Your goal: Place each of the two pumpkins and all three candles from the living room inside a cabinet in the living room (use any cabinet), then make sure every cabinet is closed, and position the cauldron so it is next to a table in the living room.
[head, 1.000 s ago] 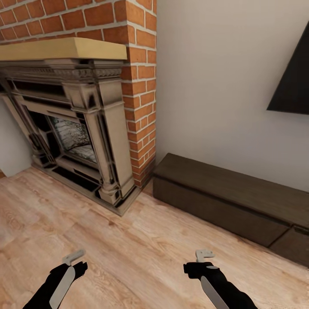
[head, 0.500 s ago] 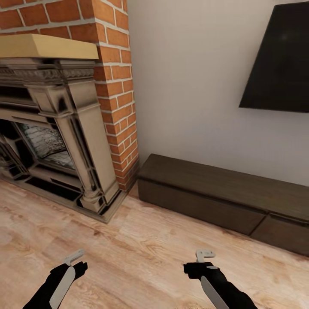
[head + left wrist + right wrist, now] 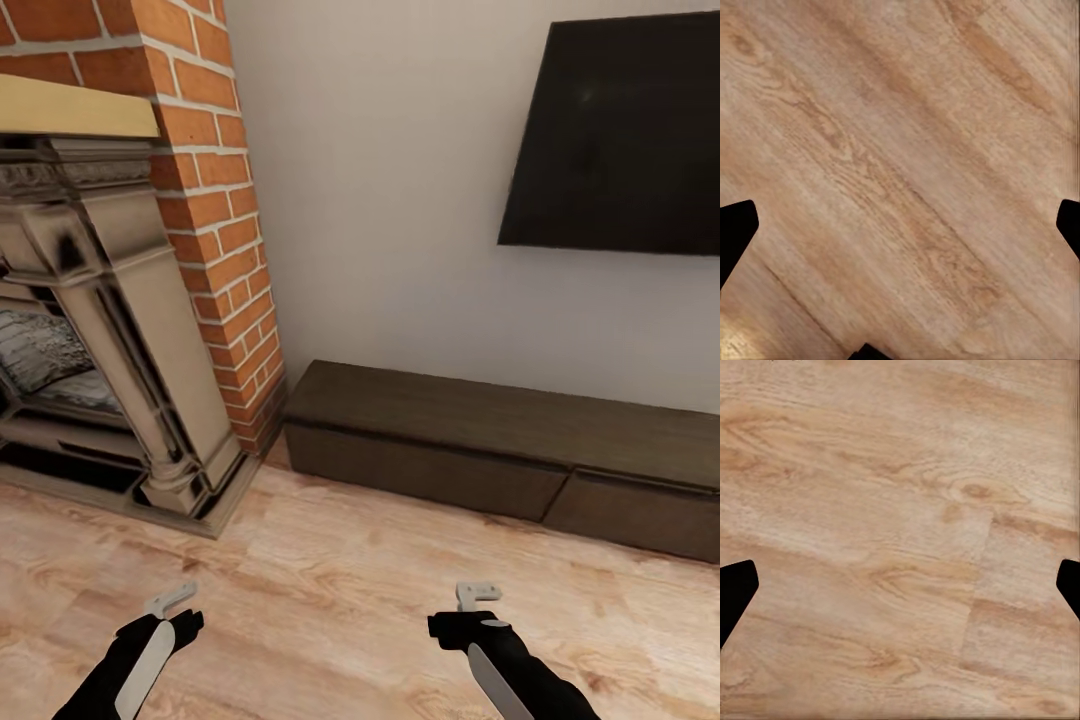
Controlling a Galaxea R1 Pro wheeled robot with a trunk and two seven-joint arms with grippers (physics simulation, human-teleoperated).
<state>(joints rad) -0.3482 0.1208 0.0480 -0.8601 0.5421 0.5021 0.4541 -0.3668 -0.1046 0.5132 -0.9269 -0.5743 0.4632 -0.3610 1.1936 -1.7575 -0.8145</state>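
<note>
The cabinet (image 3: pixel 470 440) stands shut on the floor (image 3: pixel 330 560) against the wall (image 3: pixel 380 200), under a dark screen (image 3: pixel 620 140) and just beside the brick fireplace (image 3: pixel 110 300). Both arms hang over bare floor, well short of it: the left gripper (image 3: pixel 170 600) and right gripper (image 3: pixel 477 594) each have fingers (image 3: pixel 735 232) spread apart and empty.

Brick fireplace (image 3: pixel 110 300); wood floor (image 3: pixel 330 600)

Light wood floor (image 3: pixel 340 590) carries the fireplace (image 3: pixel 110 400) and, just beside it, the long dark closed cabinet (image 3: pixel 470 450)
</note>
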